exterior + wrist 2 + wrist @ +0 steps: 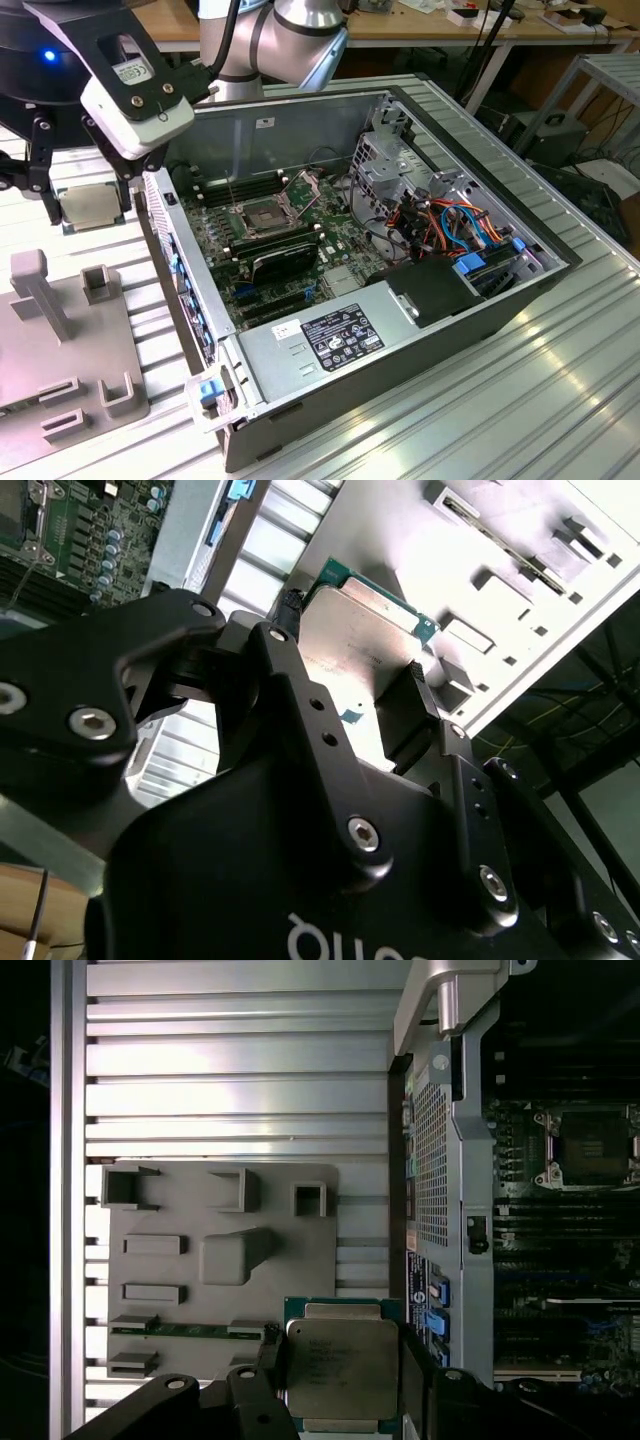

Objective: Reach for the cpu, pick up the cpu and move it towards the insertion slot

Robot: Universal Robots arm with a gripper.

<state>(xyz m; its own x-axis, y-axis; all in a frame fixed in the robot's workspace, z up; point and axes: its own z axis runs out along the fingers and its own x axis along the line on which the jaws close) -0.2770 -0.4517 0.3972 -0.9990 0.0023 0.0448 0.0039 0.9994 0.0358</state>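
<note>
My gripper (90, 198) is shut on the cpu (92, 212), a thin square chip with a dull silver face and a green edge. It hangs over the ribbed table, off the exterior view's left of the open computer case. In both wrist views a black finger presses on each of two opposite sides of the cpu (341, 1358) (352, 630), which overlaps the edge of the grey fixture plate (220, 1260) below. The insertion slot (262, 217) (590, 1145), a square socket with a silver rim and its frame swung open, sits on the motherboard inside the case, well apart from the gripper.
The case wall (180, 270) stands between the gripper and the motherboard. A black expansion card (285, 262) lies just in front of the socket. A metal drive cage (400, 165) and coloured cables (455, 225) fill the case's far side. The grey fixture plate (60, 350) carries upright blocks.
</note>
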